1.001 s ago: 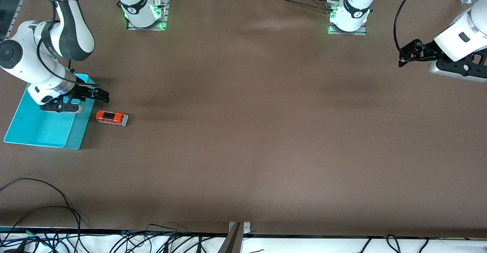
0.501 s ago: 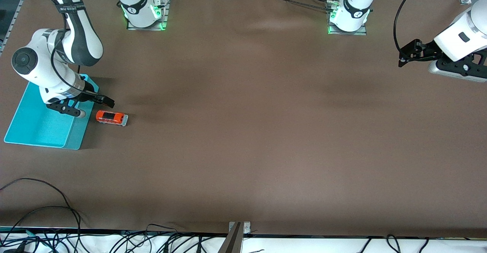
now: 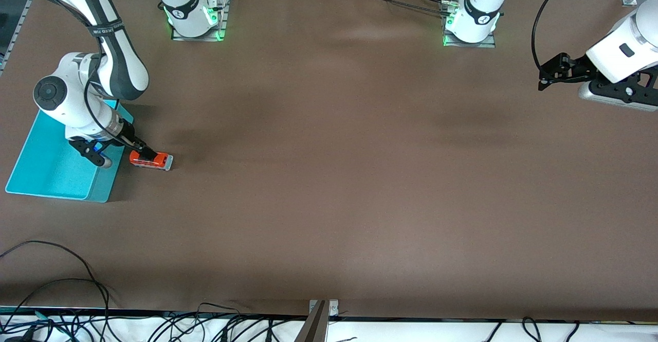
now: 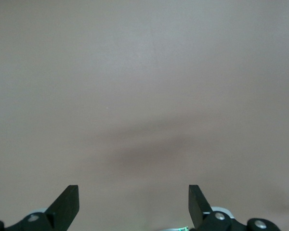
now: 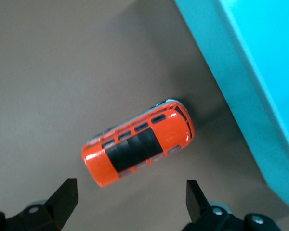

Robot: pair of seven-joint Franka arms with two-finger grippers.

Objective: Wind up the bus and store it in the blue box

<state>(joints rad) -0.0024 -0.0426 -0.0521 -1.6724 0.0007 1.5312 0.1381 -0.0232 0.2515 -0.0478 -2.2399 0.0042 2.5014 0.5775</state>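
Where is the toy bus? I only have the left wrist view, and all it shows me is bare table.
Observer: The bus stands on the table toward the right arm's end, close beside the blue box, not in it.
Operator: Is anything holding it?
Observer: No. The right gripper is over the bus with its fingers open, and nothing is gripped.
Operator: How does the bus lie next to the box?
Observer: On its wheels, roof up, with one end toward the box wall and a narrow gap between them.
Operator: And where is my gripper?
Observer: The left gripper waits, open, over bare table at the left arm's end.
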